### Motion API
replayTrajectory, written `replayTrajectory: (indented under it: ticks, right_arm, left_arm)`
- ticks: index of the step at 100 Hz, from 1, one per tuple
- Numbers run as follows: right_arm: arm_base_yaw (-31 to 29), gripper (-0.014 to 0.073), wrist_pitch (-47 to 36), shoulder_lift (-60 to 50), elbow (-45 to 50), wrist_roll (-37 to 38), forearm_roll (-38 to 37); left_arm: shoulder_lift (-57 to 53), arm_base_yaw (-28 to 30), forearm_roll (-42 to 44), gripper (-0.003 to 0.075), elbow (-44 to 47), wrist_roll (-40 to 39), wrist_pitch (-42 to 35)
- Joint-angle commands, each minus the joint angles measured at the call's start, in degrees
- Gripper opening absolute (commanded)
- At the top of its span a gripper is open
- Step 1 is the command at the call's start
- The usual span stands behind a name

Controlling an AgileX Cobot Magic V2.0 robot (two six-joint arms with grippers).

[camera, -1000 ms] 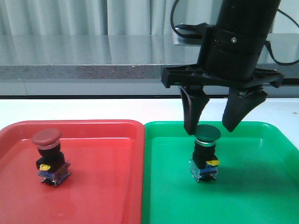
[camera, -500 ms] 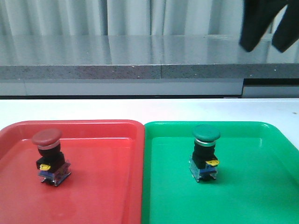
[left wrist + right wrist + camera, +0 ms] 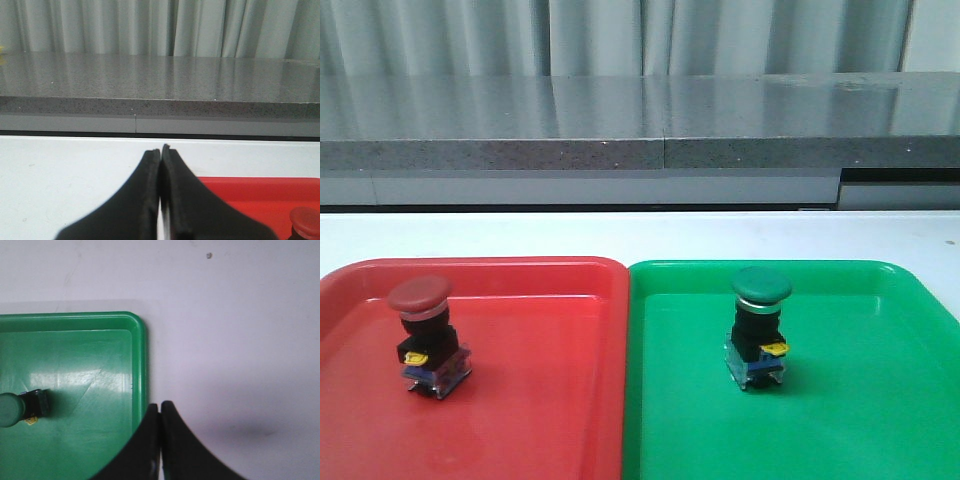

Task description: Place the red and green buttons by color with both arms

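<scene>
- The red button [image 3: 421, 335] stood upright in the red tray [image 3: 550, 400], toward its left half, with its dark red cap on top and a yellow tab on the black body.
- The green button [image 3: 760, 325] stood upright in the green tray [image 3: 880, 400], near the middle, free of any contact from above.
- The two trays lay side by side on the white surface [image 3: 640, 235], their inner rims touching or nearly so.
- No arm appeared in the front view.
- The left end effector [image 3: 161, 200] was clenched, its two black fingers pressed together with nothing between them; it hung over the white surface just beside the red tray's [image 3: 260, 200] edge, with the red button's cap [image 3: 305, 222] at the frame corner.
- The right end effector [image 3: 160, 440] was likewise clenched and empty, positioned over the green tray's [image 3: 140, 365] outer rim, with the green button [image 3: 20, 410] seen from above well apart from it.
- A grey ledge [image 3: 640, 150] and pale curtains [image 3: 620, 35] stood behind.
</scene>
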Motion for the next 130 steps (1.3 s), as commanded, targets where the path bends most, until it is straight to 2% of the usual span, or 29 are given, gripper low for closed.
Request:
replayTrajectory:
  ticks: [1,30,63,93,130]
  right_arm:
    - [-1.89,-0.0062,-1.87,-3.49,-0.28,-0.11,-1.4]
    - [-3.7,-0.0062,-10.53,-15.66,12.09,-0.11,-1.34]
    - [-3.7,-0.0062,-31.67,-32.55,28.98,-0.11,-3.81]
    - [-3.75,-0.0064,-34.5,-39.57,35.3,0.25,-4.67]
    - [-3.75,-0.0064,-48.29,-51.38,46.71,0.25,-9.3]
  left_arm:
    - [-1.8,0.16,-0.56,-0.002,0.6,-0.58,-4.93]
    - [-1.8,0.16,-0.56,-0.002,0.6,-0.58,-4.93]
    - [-1.8,0.16,-0.56,-0.002,0.6,-0.58,-4.93]
    - [-1.8,0.16,-0.56,-0.002,0.6,-0.58,-4.93]
    - [-1.8,0.16,-0.56,-0.002,0.6,-0.58,-4.93]
